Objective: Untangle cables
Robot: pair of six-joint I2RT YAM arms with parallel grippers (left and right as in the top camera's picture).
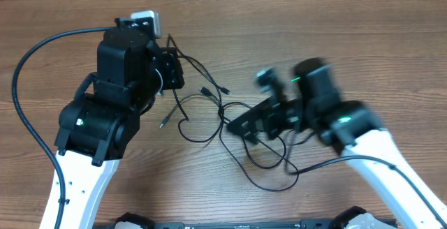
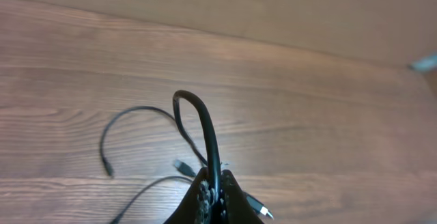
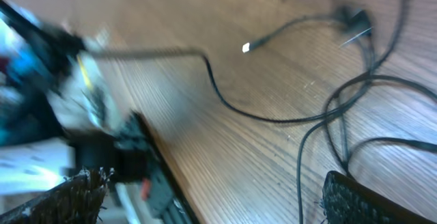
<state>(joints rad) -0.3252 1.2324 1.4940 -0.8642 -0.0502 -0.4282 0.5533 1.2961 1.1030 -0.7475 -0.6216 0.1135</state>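
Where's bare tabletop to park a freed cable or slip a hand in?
Free: the strip along the far edge of the brown wooden table, widest at its far right corner; also the near patch left of centre. Crowded: the middle, where the thin black cables sprawl between the shut left gripper, pinching one loop, and the open right gripper.

The table under me looks like wood with fine straight grain, matt, with only a soft sheen. The cables have a smooth black plastic skin, a little glossy in the light. One plug tip shines like metal. My left fingers are black and look rough inside. My right pads are dark and coarse too. My arm shells are smooth white plastic, and the wrist housing is matt black.
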